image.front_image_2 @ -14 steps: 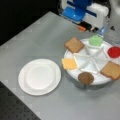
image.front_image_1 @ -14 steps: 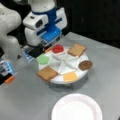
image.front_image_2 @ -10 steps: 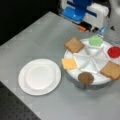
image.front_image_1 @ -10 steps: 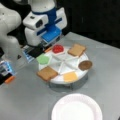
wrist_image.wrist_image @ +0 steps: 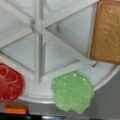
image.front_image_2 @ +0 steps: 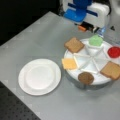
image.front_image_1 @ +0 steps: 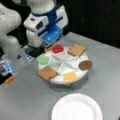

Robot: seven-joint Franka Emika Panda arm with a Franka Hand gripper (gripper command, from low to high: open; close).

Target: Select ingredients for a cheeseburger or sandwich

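Note:
A white divided tray (image.front_image_1: 65,65) (image.front_image_2: 87,58) carries the ingredients on its rim: red tomato (image.front_image_1: 58,48) (image.front_image_2: 114,52), green lettuce (image.front_image_1: 43,59) (image.front_image_2: 96,40), two tan bread squares (image.front_image_1: 77,50) (image.front_image_1: 47,73), brown patty (image.front_image_1: 85,65) (image.front_image_2: 85,78) and yellow-orange cheese (image.front_image_1: 70,76) (image.front_image_2: 69,63). My gripper (image.front_image_1: 47,50) (image.front_image_2: 86,28) hangs just off the tray's rim, nearest the lettuce and tomato, holding nothing that shows. The wrist view looks down on the lettuce (wrist_image.wrist_image: 72,91), the tomato (wrist_image.wrist_image: 10,82) and a bread square (wrist_image.wrist_image: 106,32). No stacked sandwich is in view.
A large white round plate (image.front_image_1: 77,108) (image.front_image_2: 39,76) lies bare on the grey table beside the tray. A blue-lit device (image.front_image_1: 5,67) and an orange part (image.front_image_1: 10,79) sit at a front view's left, below the white arm. Dark background lies beyond the table edge.

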